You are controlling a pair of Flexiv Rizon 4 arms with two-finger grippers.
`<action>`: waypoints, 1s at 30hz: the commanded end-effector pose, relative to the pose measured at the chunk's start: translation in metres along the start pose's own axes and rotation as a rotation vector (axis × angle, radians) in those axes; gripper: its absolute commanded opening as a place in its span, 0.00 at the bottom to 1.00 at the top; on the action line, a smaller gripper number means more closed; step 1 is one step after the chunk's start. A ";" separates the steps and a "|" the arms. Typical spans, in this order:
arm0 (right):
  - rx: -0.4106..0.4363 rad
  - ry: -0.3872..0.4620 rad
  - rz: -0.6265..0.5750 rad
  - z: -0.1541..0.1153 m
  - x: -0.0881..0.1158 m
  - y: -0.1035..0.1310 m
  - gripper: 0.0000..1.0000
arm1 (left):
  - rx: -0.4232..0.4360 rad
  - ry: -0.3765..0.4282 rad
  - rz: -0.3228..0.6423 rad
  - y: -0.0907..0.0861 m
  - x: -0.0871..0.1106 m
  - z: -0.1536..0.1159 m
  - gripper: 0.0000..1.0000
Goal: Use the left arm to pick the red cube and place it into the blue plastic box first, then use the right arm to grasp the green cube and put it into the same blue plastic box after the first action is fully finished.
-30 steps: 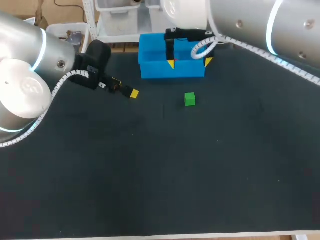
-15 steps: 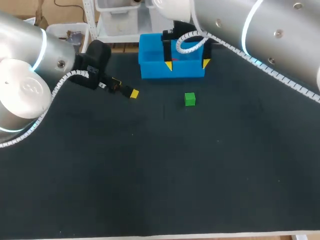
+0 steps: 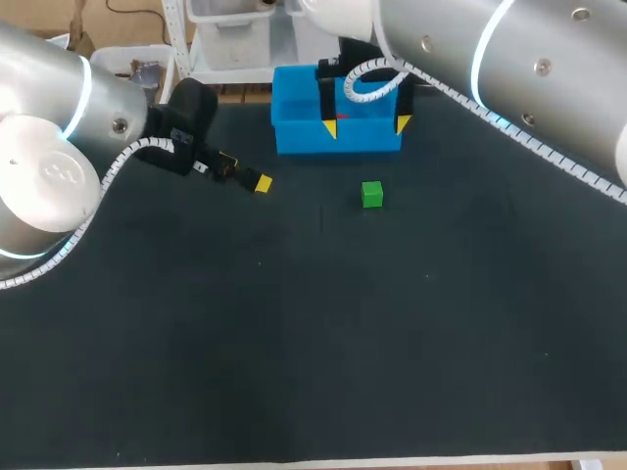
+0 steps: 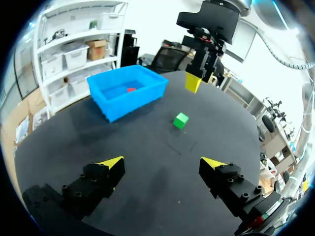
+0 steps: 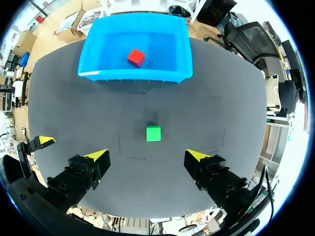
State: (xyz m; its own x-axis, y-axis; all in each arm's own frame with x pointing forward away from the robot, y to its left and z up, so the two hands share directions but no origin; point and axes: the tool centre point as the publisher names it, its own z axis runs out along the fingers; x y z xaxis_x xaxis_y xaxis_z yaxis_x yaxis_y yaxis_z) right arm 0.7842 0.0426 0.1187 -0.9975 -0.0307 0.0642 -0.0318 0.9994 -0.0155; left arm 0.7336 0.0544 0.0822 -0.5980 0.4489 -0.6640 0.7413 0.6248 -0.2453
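Clearly the first half looks done: the left gripper (image 4: 161,164) hangs wide and empty off to its own side of the table (image 3: 294,343), out of the way. Ahead, the right gripper (image 5: 146,156), also spread wide and holding nothing, hovers above the green cube (image 5: 153,132), apparently lined up for its grasp. Beyond the cube, the blue plastic box (image 5: 135,76) holds only the red cube (image 5: 136,57).

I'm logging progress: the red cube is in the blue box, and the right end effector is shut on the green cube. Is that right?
Not quite. The red cube is in the blue box, but the green cube lies free on the table, ahead of the open right end effector. The right wrist view shows it.
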 end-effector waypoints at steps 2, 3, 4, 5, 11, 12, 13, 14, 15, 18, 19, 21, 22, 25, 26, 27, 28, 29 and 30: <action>0.002 0.008 0.002 -0.001 -0.003 0.001 1.00 | 0.005 -0.007 0.003 0.001 0.001 0.000 1.00; 0.002 0.008 0.002 -0.001 -0.003 0.001 1.00 | 0.005 -0.007 0.003 0.001 0.001 0.000 1.00; 0.002 0.008 0.002 -0.001 -0.003 0.001 1.00 | 0.005 -0.007 0.003 0.001 0.001 0.000 1.00; 0.002 0.008 0.002 -0.001 -0.003 0.001 1.00 | 0.005 -0.007 0.003 0.001 0.001 0.000 1.00; 0.002 0.008 0.002 -0.001 -0.003 0.001 1.00 | 0.005 -0.007 0.003 0.001 0.001 0.000 1.00; 0.002 0.008 0.002 -0.001 -0.003 0.001 1.00 | 0.005 -0.007 0.003 0.001 0.001 0.000 1.00; 0.002 0.008 0.002 -0.001 -0.003 0.001 1.00 | 0.005 -0.007 0.003 0.001 0.001 0.000 1.00; 0.002 0.008 0.002 -0.001 -0.003 0.001 1.00 | 0.005 -0.007 0.003 0.001 0.001 0.000 1.00; 0.002 0.008 0.002 -0.001 -0.003 0.001 1.00 | 0.005 -0.007 0.003 0.001 0.001 0.000 1.00; 0.002 0.008 0.002 -0.001 -0.003 0.001 1.00 | 0.005 -0.007 0.003 0.001 0.001 0.000 1.00; 0.002 0.008 0.002 -0.001 -0.003 0.001 1.00 | 0.005 -0.007 0.003 0.001 0.001 0.000 1.00; 0.002 0.009 0.001 0.001 -0.003 0.001 1.00 | 0.005 -0.007 0.003 0.001 0.001 0.000 1.00; 0.007 0.014 0.005 0.003 -0.003 0.000 1.00 | 0.005 -0.007 0.003 0.001 0.001 0.000 1.00; 0.022 0.021 -0.001 0.009 -0.003 -0.002 1.00 | 0.005 -0.007 0.003 0.001 0.001 0.000 1.00; 0.029 0.025 0.000 0.011 -0.003 -0.003 1.00 | 0.005 -0.007 0.003 0.001 0.001 0.000 1.00; 0.029 0.025 -0.002 0.012 -0.003 -0.004 1.00 | 0.005 -0.007 0.003 0.001 0.001 0.000 1.00; 0.026 0.026 -0.006 0.014 -0.002 -0.005 1.00 | 0.005 -0.007 0.003 0.001 0.001 0.000 1.00; 0.025 0.028 -0.006 0.016 -0.002 -0.006 1.00 | 0.005 -0.007 0.003 0.001 0.001 0.000 1.00; 0.024 0.030 -0.007 0.017 -0.002 -0.006 1.00 | 0.005 -0.007 0.003 0.001 0.001 0.000 1.00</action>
State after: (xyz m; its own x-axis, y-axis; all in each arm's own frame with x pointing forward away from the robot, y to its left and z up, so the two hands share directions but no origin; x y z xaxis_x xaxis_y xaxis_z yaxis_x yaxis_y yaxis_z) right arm 0.7802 0.0359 0.1047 -0.9958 -0.0373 0.0837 -0.0407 0.9984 -0.0392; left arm 0.7336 0.0544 0.0822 -0.5980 0.4489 -0.6639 0.7413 0.6248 -0.2453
